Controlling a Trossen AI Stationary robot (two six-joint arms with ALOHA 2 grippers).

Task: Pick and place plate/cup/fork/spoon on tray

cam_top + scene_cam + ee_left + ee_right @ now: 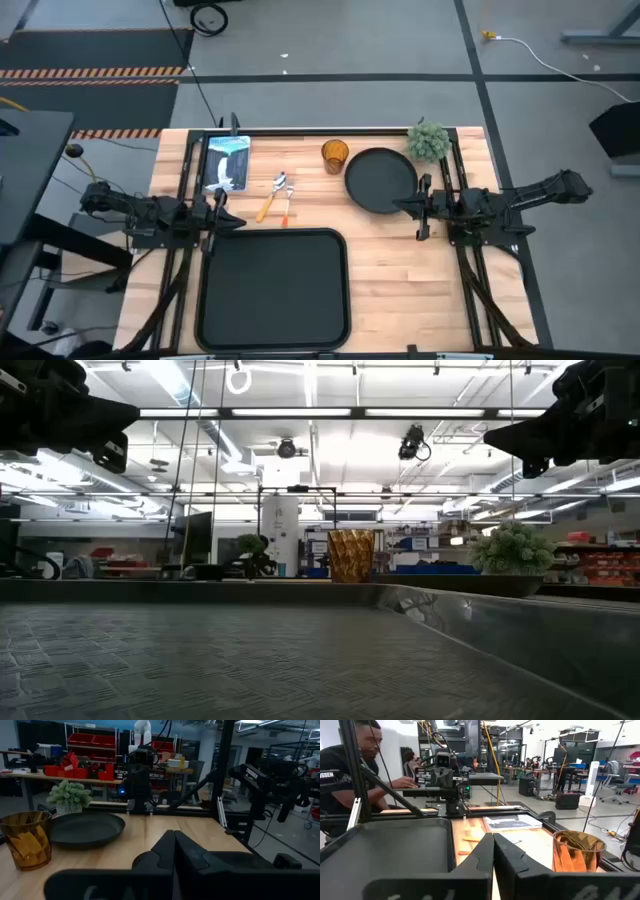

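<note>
The round black plate [381,180] lies flat on the wooden table at the far right. The amber cup [334,155] stands upright to its left. The spoon [268,203] and the fork [286,208] lie side by side on the table, just beyond the black tray [275,290]. The tray lies flat at the near middle. My left gripper [228,216] is shut and empty, raised by the tray's far left corner. My right gripper [404,206] is shut and empty, raised over the plate's near edge. The left wrist view shows the cup [25,845] and the plate [85,827].
A green fuzzy plant [428,140] stands at the far right, behind the plate. A blue and white booklet [226,162] lies at the far left. Black frame rails run along both sides of the table. A person [365,750] sits beyond the table's left side.
</note>
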